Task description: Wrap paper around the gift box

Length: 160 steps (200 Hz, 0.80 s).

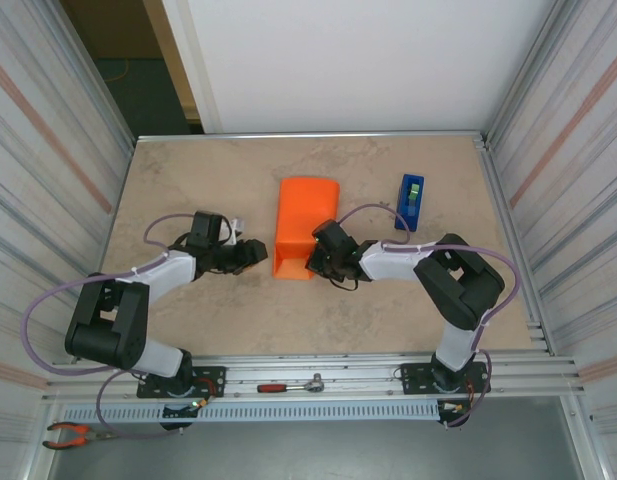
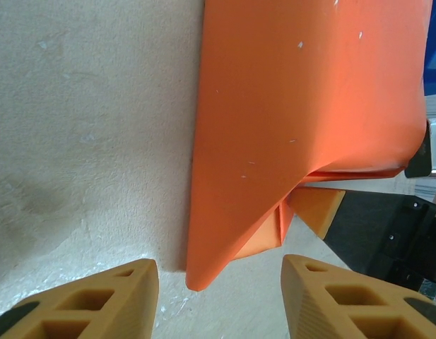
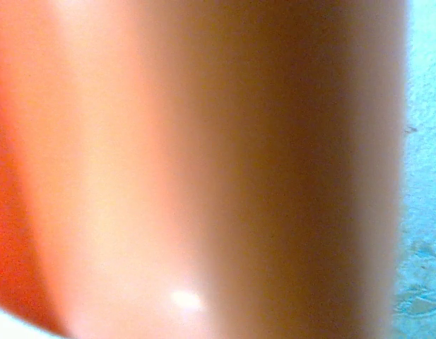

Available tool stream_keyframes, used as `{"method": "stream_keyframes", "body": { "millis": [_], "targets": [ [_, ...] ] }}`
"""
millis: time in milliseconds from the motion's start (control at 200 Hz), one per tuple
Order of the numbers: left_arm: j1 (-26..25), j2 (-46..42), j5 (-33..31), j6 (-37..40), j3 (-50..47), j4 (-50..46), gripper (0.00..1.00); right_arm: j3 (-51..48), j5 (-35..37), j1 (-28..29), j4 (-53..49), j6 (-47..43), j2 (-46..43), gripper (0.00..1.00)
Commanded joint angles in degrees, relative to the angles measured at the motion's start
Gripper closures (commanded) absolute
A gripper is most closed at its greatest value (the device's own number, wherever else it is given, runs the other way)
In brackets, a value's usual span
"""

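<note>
Mid-table (image 1: 248, 320), roughly halfway through a wrapping job: orange paper (image 1: 306, 225) already drawn over and around the gift box, hidden inside and judged to sit somewhere under the sheet. Folded down along both long sides into a neat sleeve, the far end rounded and, by the look of it, not yet closed. At the near end, on the left wrist camera, paper (image 2: 302, 106) creased into a pointed triangular flap, raised off the surface rather than pressed flat, with a small inner tuck beneath. Pressed against that near end from the right: right gripper (image 1: 320, 262), jaws closed together, one tan fingertip (image 2: 318, 206) tucked just under the flap; pinching paper or merely pushing it, impossible to tell. Up close on the right wrist camera, a blurred orange wall of paper (image 3: 203, 169). Poised just beside the near left corner: left gripper (image 1: 253, 252), jaws apart and holding nothing, fingers (image 2: 97, 304) set either side of the flap's tip without touching it. Left to do, as a judgement: flatten and close the near flap, fold in the far end, fasten the seams with tape. Blue tape dispenser (image 1: 411, 200) standing well apart to the right, beyond the right arm, untouched.
</note>
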Motion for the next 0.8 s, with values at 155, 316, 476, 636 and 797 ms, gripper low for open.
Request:
{"method": "stream_keyframes", "body": {
  "millis": [155,316,476,636,797],
  "targets": [
    [-0.8,0.7,0.6,1.5,0.7,0.3,0.5,1.4,-1.8,0.2,-0.6,-0.6,2.0,1.0],
    [-1.1,0.8,0.6,1.8,1.2,0.0,0.5,0.6,-2.0,-0.1,-0.6,-0.6,1.9,1.0],
    [-1.7,0.8,0.4,1.8,1.3,-0.1,0.5,-0.7,-1.3,-1.4,-1.7,-1.4,-2.0,1.0],
    [-2.3,0.7,0.2,1.8,1.7,-0.1,0.5,-3.6,0.4,-3.6,-2.9,-1.7,-7.0,1.0],
    [-2.6,0.5,0.0,1.9,1.7,-0.2,0.5,-4.9,0.5,-5.4,-3.7,-2.2,-9.6,1.0]
  ]
}}
